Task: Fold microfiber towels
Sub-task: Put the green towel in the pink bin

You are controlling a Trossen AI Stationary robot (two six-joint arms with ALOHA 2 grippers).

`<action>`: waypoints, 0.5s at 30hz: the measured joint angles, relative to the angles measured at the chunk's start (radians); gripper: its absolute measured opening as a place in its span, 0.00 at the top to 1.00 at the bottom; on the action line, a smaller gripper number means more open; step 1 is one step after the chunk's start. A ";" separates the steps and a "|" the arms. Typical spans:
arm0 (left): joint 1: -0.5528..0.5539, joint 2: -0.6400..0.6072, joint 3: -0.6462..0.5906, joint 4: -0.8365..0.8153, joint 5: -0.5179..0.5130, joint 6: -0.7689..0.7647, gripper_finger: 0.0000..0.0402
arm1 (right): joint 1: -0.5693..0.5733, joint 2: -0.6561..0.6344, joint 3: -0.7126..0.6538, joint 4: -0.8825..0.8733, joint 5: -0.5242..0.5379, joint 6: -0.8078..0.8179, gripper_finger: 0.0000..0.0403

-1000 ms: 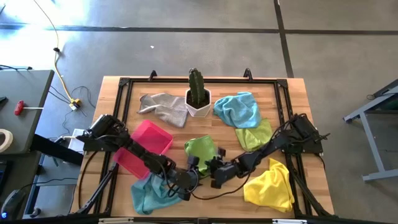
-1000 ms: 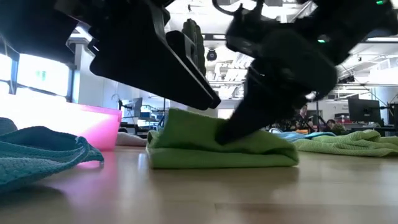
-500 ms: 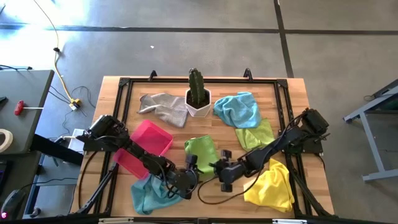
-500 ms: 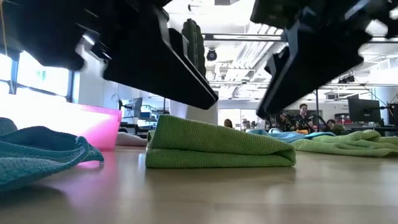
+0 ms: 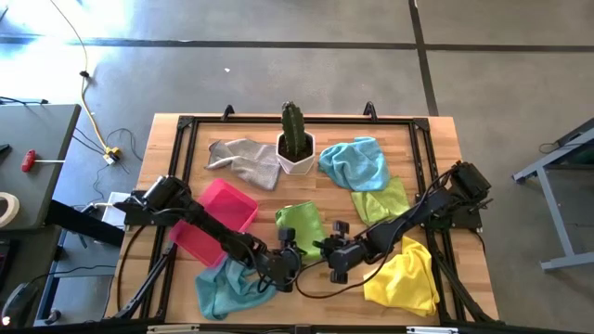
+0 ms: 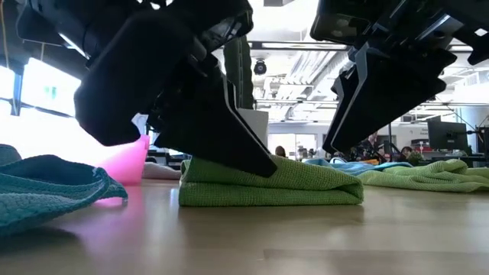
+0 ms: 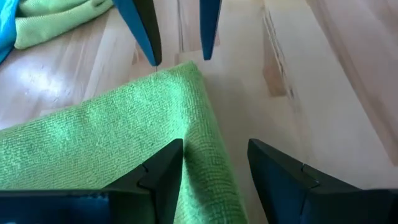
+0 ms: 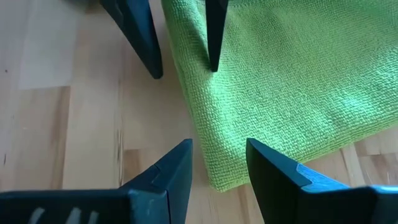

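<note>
**A:** what changed just now? Right tool point(image 5: 330, 249) was pressing on the folded lime green towel point(image 5: 300, 225) a sec ago. Now it's lifted off, fingers spread, nothing in them.

**B:** yep, and the left tool point(image 5: 290, 252) dropped in at the towel's 7 o'clock corner, also spread, empty. Towel sits just 6 o'clock of tabletop point(image 5: 251, 130) centre. Imo that fold's done, or it's getting one last tidy-up.

**A:** top cam can't show height tho.

**B:** low view does: right tool is clear above the towel point(image 6: 267, 183), left one's down at its edge. Wrist cams show each straddling a different corner.
</note>
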 joint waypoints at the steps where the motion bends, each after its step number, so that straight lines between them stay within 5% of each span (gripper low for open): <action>1: 0.000 0.000 0.000 -0.010 0.002 -0.002 0.57 | 0.000 0.000 0.000 0.000 0.000 -0.001 0.65; 15: 0.018 0.028 0.003 -0.091 0.075 -0.066 0.57 | 0.000 0.000 0.000 0.000 0.000 0.000 0.65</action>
